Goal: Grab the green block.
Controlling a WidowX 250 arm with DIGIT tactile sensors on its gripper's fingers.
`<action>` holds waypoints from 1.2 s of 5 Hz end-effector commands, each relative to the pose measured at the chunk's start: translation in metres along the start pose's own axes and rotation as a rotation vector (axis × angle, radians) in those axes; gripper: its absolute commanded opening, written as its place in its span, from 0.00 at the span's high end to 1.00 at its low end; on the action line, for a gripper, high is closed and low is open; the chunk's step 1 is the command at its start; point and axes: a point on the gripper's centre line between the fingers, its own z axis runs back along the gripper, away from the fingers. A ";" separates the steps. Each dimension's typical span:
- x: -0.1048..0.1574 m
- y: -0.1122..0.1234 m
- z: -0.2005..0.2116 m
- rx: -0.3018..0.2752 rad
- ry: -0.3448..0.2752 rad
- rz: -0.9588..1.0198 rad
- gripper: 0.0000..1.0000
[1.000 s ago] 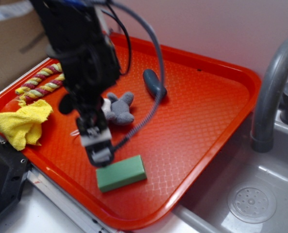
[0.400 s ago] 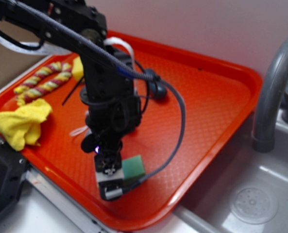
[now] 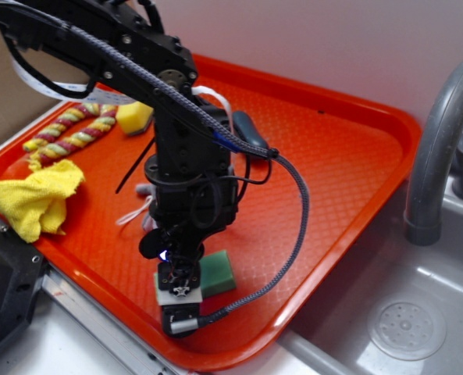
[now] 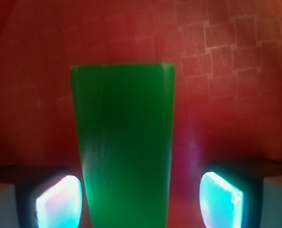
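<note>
The green block lies flat on the orange tray near its front edge; only its right end shows past the arm. In the wrist view the green block runs lengthwise between my two fingers. My gripper is down over the block's left part and open. The left fingertip is close to the block's side, perhaps touching. The right fingertip stands apart from it with tray showing between.
A yellow cloth and a braided rope toy lie at the tray's left. A yellow sponge and a dark blue-grey object lie behind the arm. A grey plush peeks out behind it. A faucet and sink are at the right.
My gripper has come down over the block, which now sits between the open fingers. The block has not moved.
</note>
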 end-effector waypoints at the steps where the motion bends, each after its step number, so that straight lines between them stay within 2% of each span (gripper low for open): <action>1: -0.004 0.003 -0.008 0.037 -0.009 0.048 1.00; 2: -0.004 0.006 -0.007 0.049 -0.007 0.068 1.00; 3: -0.010 0.015 0.022 0.058 -0.036 0.101 1.00; 4: -0.020 0.029 0.074 0.070 -0.105 0.199 1.00; 5: -0.037 0.047 0.124 0.057 -0.204 0.314 1.00; 6: -0.060 0.061 0.167 0.059 -0.283 0.417 1.00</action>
